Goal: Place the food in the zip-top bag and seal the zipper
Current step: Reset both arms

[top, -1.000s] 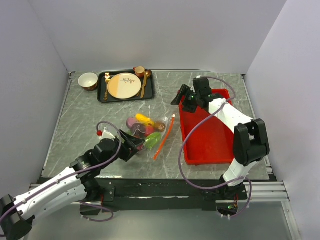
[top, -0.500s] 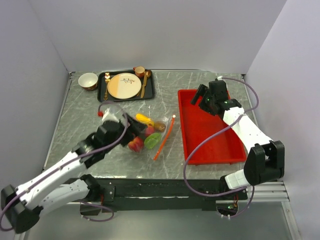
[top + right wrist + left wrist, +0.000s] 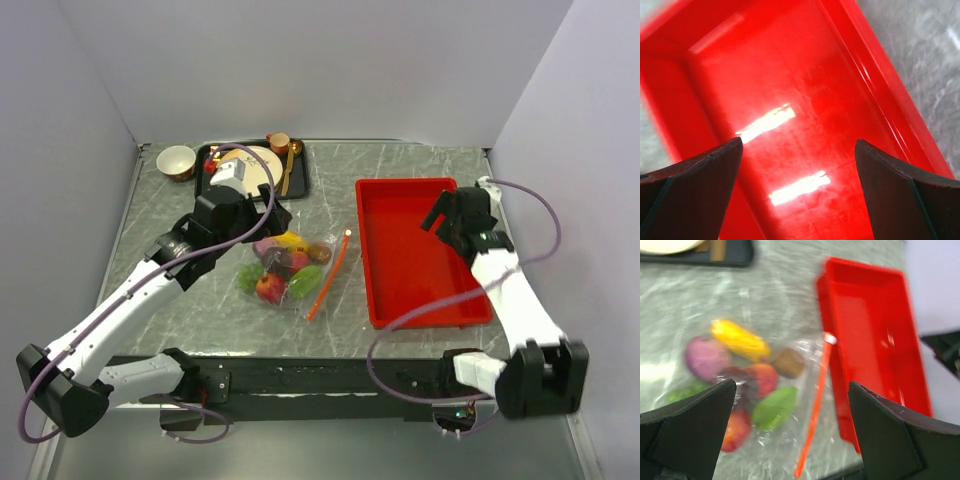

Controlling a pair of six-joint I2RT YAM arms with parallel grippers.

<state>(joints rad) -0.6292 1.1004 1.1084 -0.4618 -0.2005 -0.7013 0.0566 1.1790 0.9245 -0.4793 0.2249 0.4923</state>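
The clear zip-top bag (image 3: 300, 262) lies flat on the table's middle, and the toy food sits within its outline. In the left wrist view I see a yellow oblong piece (image 3: 739, 340), a pink-purple one (image 3: 706, 357), a brownish one (image 3: 789, 361), a red one (image 3: 762, 379) and a green one (image 3: 774, 407). The orange-red zipper (image 3: 328, 275) runs along the bag's right edge, and it also shows in the left wrist view (image 3: 815, 410). My left gripper (image 3: 274, 220) is open and empty, raised over the bag's back left. My right gripper (image 3: 441, 216) is open and empty above the red tray (image 3: 385, 300).
A black tray (image 3: 203, 190) with a cream plate (image 3: 262, 160), a cup and gold cutlery stands at the back left. A small bowl (image 3: 176, 160) sits beside it. The red tray also shows in the left wrist view (image 3: 840, 405) and fills the right wrist view (image 3: 800, 75).
My left arm rose from the bag's near left edge and swung back toward the black tray. My right arm moved from the red tray's back left to its right side. Food pieces stayed in place.
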